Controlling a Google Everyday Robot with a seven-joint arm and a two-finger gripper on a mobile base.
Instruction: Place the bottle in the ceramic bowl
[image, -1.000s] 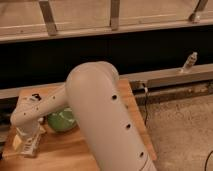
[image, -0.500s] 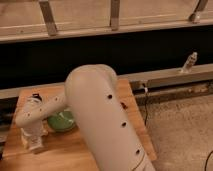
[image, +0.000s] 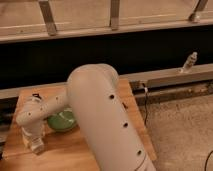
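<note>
Ceramic bowl (image: 62, 121), green, sits just beside the gripper (image: 36, 145).

Single cam, sitting high and looking steeply down over the arm (image: 105, 125), which is filling the centre-bottom of frame at close range. It's taking in table (image: 75, 155) lower left, floor (image: 180, 130) lower right, ledge (image: 170, 77) crossing mid-frame. Gripper (image: 37, 147) is hanging at far lower left.

office-like room: wooden table (image: 60, 151), carpet (image: 185, 131), long ledge (image: 170, 79); tool (image: 36, 146) at table's left.

The green ceramic bowl (image: 60, 122) sits upright, partly hidden, the claw (image: 36, 146) just beside it.
</note>
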